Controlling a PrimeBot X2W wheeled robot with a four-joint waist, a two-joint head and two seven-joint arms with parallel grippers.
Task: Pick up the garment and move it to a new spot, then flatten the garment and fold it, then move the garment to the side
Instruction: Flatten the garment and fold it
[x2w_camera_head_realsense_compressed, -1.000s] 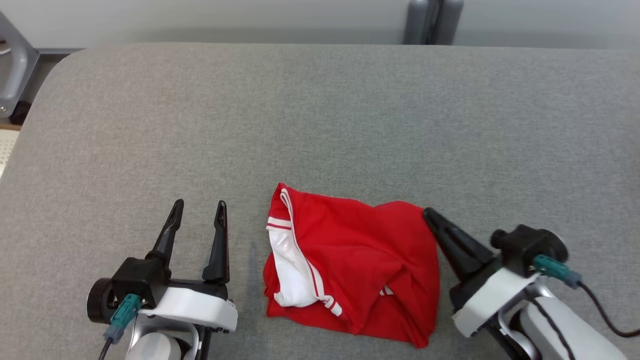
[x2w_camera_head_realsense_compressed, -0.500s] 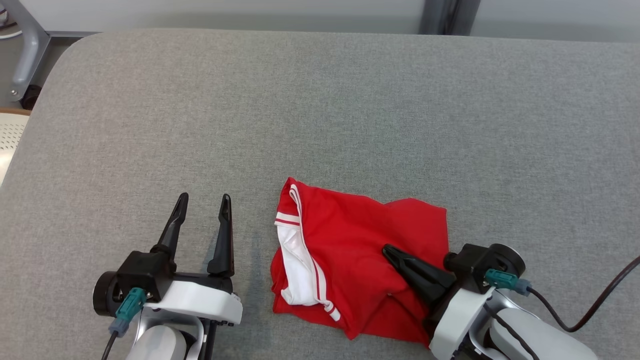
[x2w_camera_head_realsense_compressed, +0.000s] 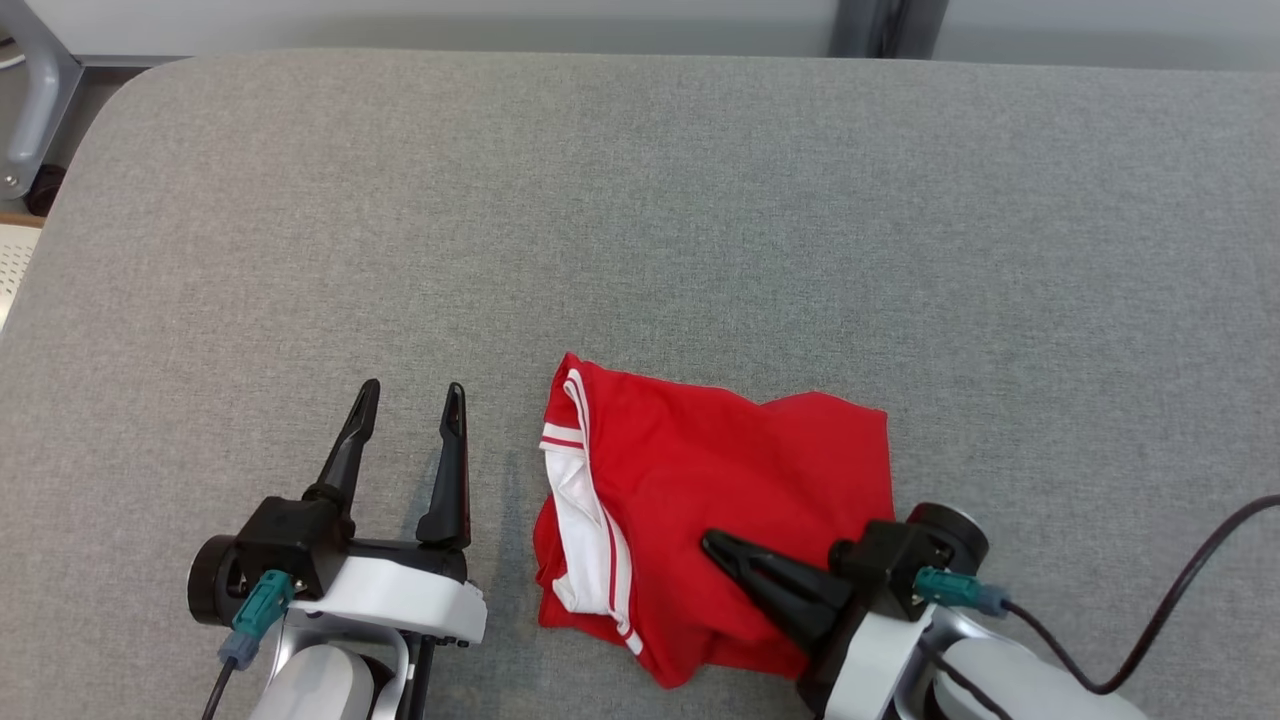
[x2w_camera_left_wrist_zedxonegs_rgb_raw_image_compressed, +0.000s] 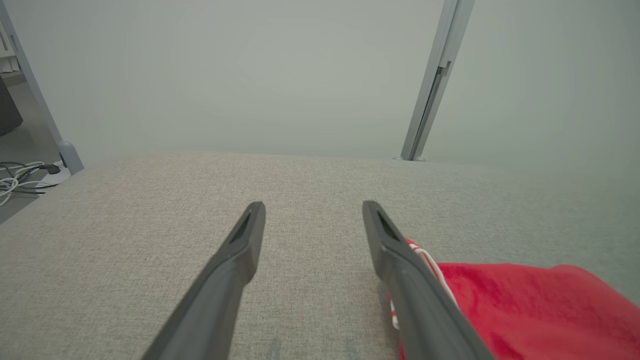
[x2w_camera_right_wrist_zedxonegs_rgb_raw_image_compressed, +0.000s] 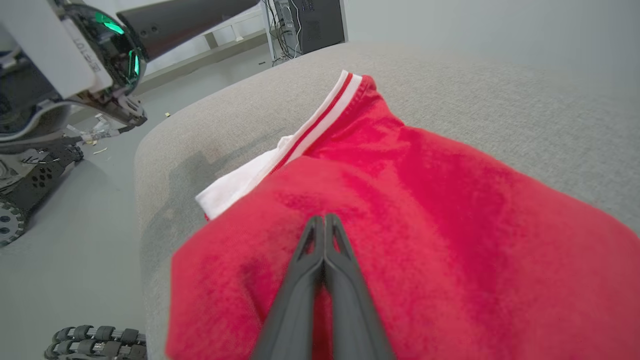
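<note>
1. Moved: right hand, from off the right corner of the garment to over its middle. Clenched, no cloth pinched.
2. Unchanged: left hand, released wide, empty, garment just beside its right finger.
3. Garment lying on counter beneath right hand. Probably a smoothing pass; fold not yet done.

Folded red garment, white-striped trim, flat on grey surface

A grey fabric-covered tabletop is spreading across the scene. A grey metal post is standing beyond its far edge, right of centre. A curved grey frame leg is standing at the far left, and white cables are lying on the floor off the left edge.
</note>
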